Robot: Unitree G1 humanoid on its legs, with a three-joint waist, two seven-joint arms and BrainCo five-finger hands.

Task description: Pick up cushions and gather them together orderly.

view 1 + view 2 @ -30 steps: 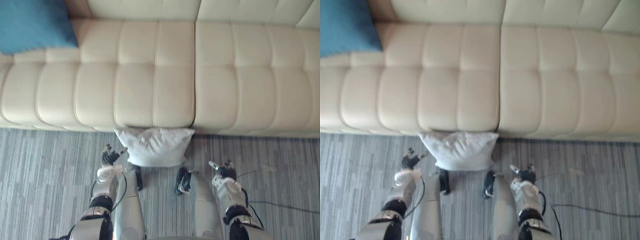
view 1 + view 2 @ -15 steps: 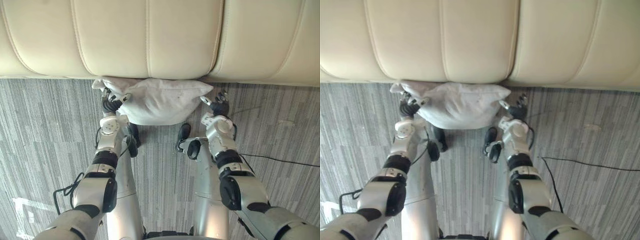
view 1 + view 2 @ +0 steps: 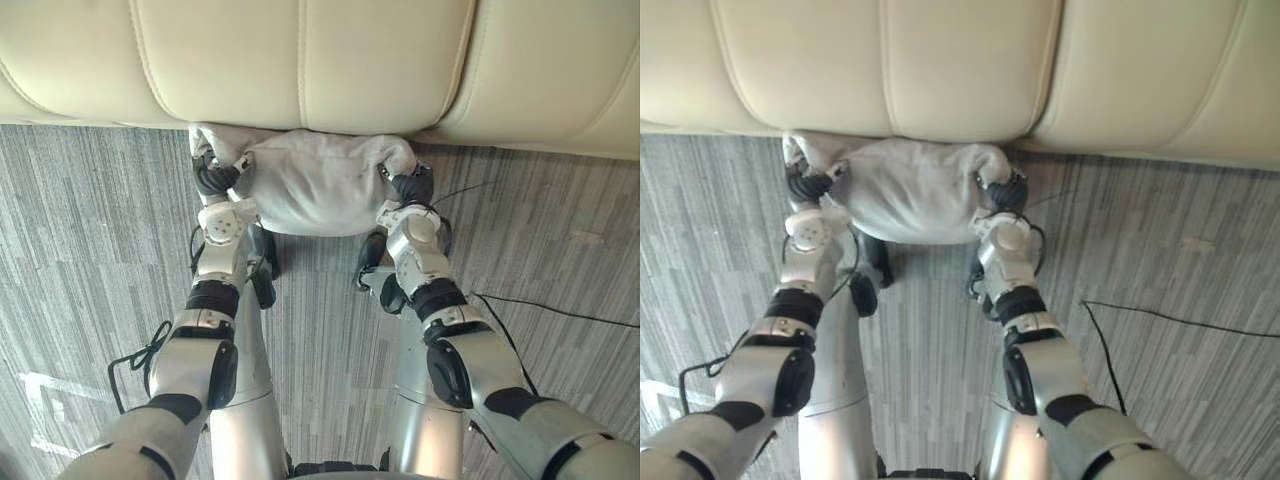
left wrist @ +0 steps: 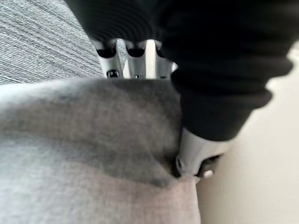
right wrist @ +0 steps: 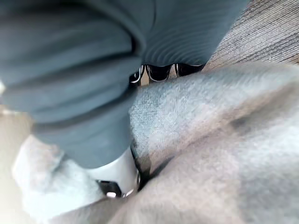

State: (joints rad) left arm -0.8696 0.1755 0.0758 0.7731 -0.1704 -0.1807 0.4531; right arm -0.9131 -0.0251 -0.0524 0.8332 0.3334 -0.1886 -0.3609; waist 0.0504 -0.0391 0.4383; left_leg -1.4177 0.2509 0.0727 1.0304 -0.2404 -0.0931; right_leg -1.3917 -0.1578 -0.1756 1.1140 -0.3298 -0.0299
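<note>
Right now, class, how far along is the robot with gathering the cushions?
Done: nothing looks gathered yet. In hand: the left hand and right hand pinch opposite ends of the white cushion, which sits low against the sofa front by the carpet. Left: lift it and set it down in an orderly place.

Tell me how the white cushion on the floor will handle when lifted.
Probably soft and floppy: the cushion dents where the left hand and right hand pinch its ends. Its middle may sag; puffy, so likely light.
</note>
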